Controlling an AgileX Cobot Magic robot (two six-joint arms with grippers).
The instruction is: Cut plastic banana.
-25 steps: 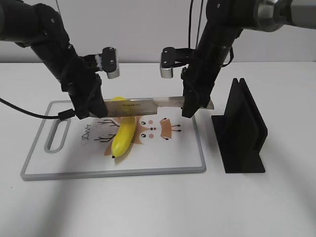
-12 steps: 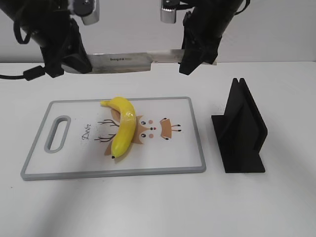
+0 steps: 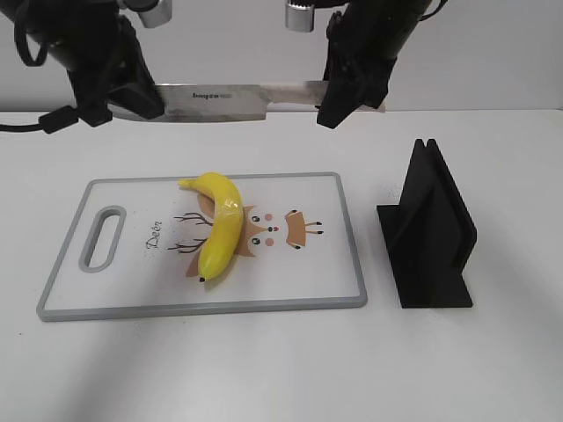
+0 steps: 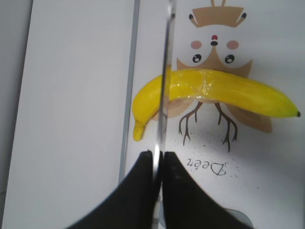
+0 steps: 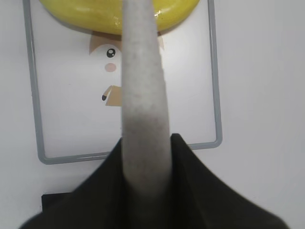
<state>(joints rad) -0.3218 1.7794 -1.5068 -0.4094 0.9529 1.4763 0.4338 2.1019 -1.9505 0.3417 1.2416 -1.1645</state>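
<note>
The plastic banana (image 3: pixel 220 229) lies on the white cutting board (image 3: pixel 343 264), yellow and curved, in one piece. It also shows in the left wrist view (image 4: pixel 219 90) and the right wrist view (image 5: pixel 95 14). A knife (image 3: pixel 220 98) is held level high above the board. My left gripper (image 3: pixel 141 101) is shut on the blade's tip end, seen edge-on in the left wrist view (image 4: pixel 157 155). My right gripper (image 3: pixel 339 97) is shut on the pale knife handle (image 5: pixel 143 95), seen in the right wrist view (image 5: pixel 145 143).
A black knife stand (image 3: pixel 431 233) stands on the table right of the board. The board has a grey rim, a handle slot (image 3: pixel 101 236) at its left end and a printed deer cartoon (image 3: pixel 281 230).
Both arms lifted the knife from banana height to well above the board; since half a second ago it has hardly moved. The banana lies uncovered.
</note>
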